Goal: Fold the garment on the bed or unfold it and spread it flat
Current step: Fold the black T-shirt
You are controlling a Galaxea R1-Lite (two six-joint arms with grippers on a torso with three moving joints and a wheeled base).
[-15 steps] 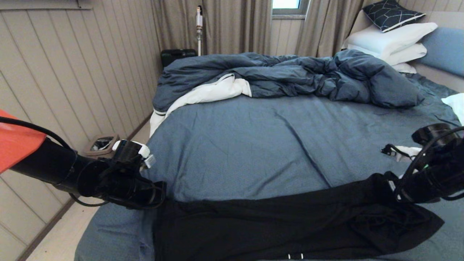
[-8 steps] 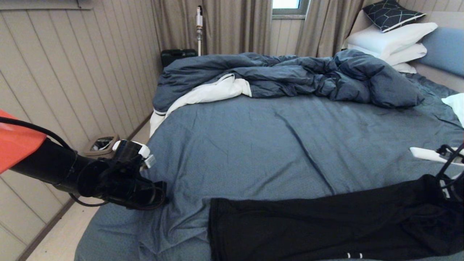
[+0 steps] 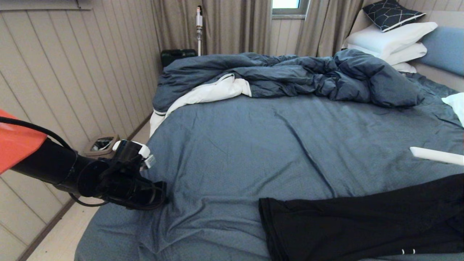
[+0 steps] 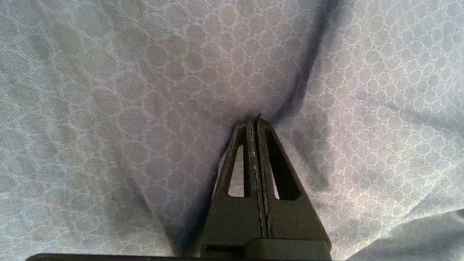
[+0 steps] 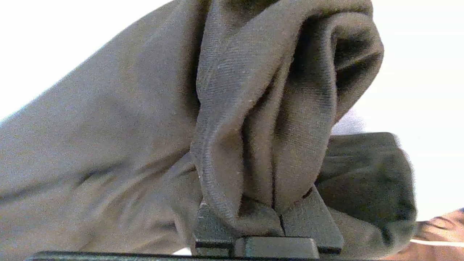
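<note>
The garment [image 3: 362,221] is a black T-shirt lying stretched across the near right part of the bed [image 3: 235,145], running off the right edge of the head view. Two small white marks show at its near edge. In the right wrist view my right gripper [image 5: 275,204] is shut on a bunched fold of the garment [image 5: 145,127], and the cloth covers its fingertips. This arm is out of the head view. My left gripper [image 4: 253,120] is shut, tips against the slate-blue sheet, with creases around them. It sits at the bed's near left [image 3: 159,194], well apart from the garment.
A rumpled dark blue duvet [image 3: 290,76] with white lining lies across the far half. White pillows [image 3: 391,40] and a dark patterned cushion [image 3: 391,12] are stacked at the far right. A white flat object [image 3: 435,156] lies at the right. A bin [image 3: 101,143] stands by the panelled wall.
The garment has slid to the right across the sheet, its left edge going from beside my left gripper to past the middle. My right arm has left the head view. The left arm stayed still.
</note>
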